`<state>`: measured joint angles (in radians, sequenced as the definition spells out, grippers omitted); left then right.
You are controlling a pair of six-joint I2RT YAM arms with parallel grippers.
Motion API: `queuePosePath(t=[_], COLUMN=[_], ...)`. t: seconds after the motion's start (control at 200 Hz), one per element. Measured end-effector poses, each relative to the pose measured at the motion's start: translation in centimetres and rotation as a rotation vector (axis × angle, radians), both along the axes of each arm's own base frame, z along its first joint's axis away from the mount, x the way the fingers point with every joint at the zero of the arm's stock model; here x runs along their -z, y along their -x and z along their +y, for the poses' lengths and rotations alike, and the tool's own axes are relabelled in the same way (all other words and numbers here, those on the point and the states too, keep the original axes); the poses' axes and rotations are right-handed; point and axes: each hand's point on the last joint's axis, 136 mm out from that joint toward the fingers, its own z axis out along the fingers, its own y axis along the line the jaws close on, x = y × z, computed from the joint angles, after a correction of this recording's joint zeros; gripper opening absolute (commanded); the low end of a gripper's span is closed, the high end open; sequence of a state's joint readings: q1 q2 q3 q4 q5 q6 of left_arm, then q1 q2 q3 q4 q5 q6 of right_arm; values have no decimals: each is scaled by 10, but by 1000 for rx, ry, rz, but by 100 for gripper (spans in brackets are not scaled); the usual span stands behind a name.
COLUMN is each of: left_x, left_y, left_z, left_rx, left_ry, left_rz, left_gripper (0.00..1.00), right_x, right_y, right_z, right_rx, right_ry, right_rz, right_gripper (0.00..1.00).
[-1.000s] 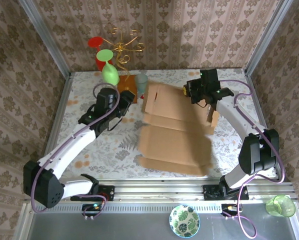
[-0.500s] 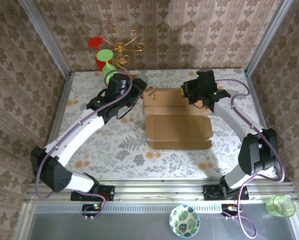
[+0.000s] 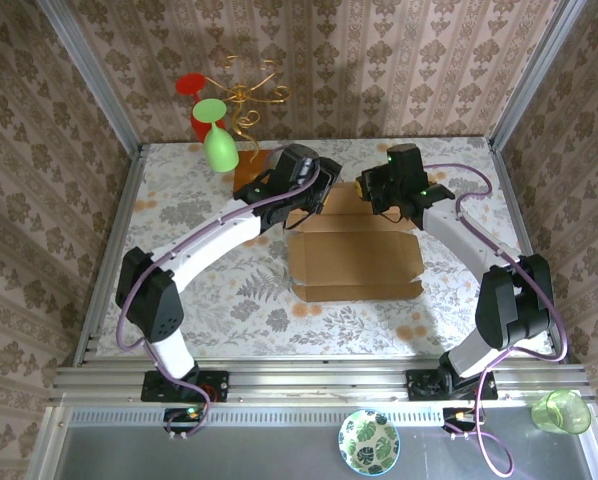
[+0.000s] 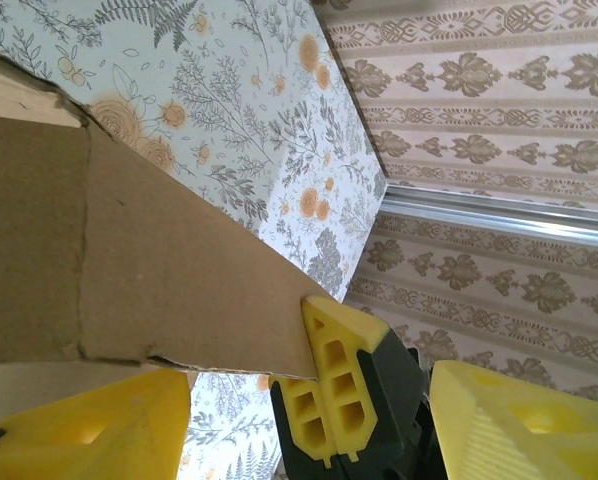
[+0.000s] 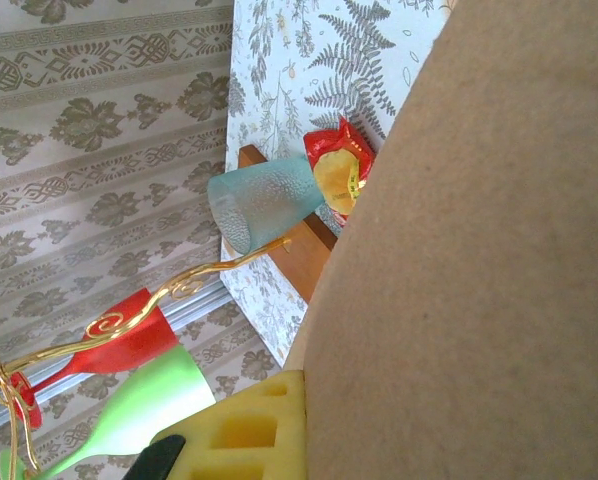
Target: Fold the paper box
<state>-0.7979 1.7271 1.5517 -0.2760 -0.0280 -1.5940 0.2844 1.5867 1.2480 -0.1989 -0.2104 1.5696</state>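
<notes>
Since a second ago the left arm has swung from the left side of the table (image 3: 204, 295) to the far-left corner of the paper box (image 3: 354, 262). The box was then a sprawled sheet and is still unfolded, held up off the table by the right gripper, towards the far edge, showing plain cardboard on top.

The left gripper (image 3: 314, 186) has its jaws well apart, with a flap edge running past its yellow fingers (image 4: 79, 425). The right gripper (image 3: 382, 190), at the box's far edge, is pinched closed on a flap that lies against its finger (image 5: 244, 430).

Near the far-left corner, a frosted teal cup (image 5: 264, 205) touches a red-and-yellow wrapper (image 5: 334, 170); I cannot tell its contents. A leaf-print bowl (image 3: 369, 440) and a green cup (image 3: 559, 410) sit on the ledge before the near edge.
</notes>
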Motion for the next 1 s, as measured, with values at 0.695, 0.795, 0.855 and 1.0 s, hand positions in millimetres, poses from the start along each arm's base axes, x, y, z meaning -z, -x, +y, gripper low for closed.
queuePosePath(t=[0.695, 0.795, 0.855, 1.0], left_x=[49, 49, 51, 57], left_y=[-32, -37, -37, -36], left_z=[29, 34, 34, 31], left_rx=[-117, -126, -123, -108], left_ry=[-7, -12, -16, -29], left_rz=[37, 33, 34, 40], left_gripper=[0, 0, 0, 24], right_x=[26, 24, 24, 25], right_y=[-13, -18, -20, -21], right_z=[-16, -26, -31, -35], right_rx=[2, 14, 15, 19], right_ry=[41, 47, 58, 61], right_rz=[6, -13, -21, -25], right_gripper=[33, 27, 1, 0])
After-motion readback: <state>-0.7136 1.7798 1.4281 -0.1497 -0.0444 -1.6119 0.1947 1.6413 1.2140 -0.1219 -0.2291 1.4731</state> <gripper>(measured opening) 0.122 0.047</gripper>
